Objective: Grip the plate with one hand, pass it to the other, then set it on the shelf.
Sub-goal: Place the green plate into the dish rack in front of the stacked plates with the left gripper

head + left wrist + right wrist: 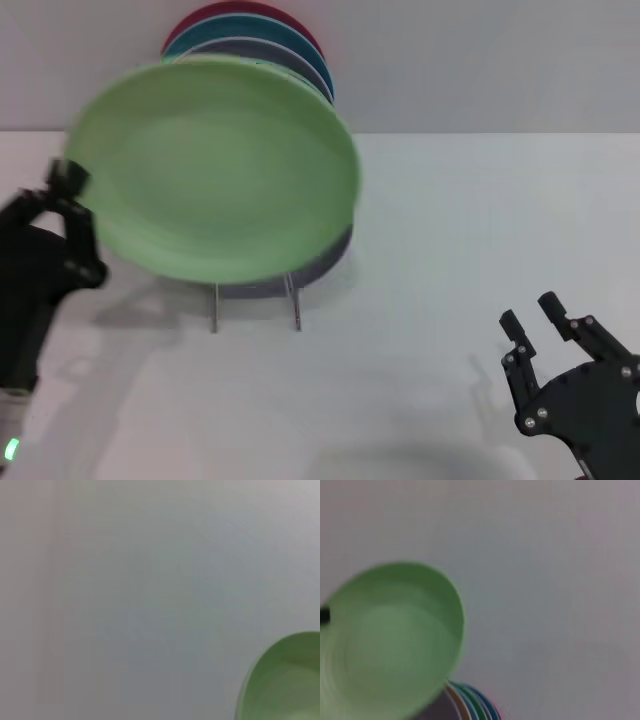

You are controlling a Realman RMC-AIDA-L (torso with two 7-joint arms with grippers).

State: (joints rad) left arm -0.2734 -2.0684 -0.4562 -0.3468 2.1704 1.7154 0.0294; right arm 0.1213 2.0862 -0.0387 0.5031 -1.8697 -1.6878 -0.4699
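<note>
The left gripper (72,205) pinches the plate (215,165) at its nine o'clock rim, holding it upright in front of the shelf (255,300) and its stacked plates (290,50), while the right gripper (530,318), fingers spread and empty, waits well apart toward five o'clock.

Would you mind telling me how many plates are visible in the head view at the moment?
5 at least. The pale green plate is held up by the left gripper; behind it, lilac, grey-blue, teal and dark red plates stand in the wire shelf. More may be hidden.
</note>
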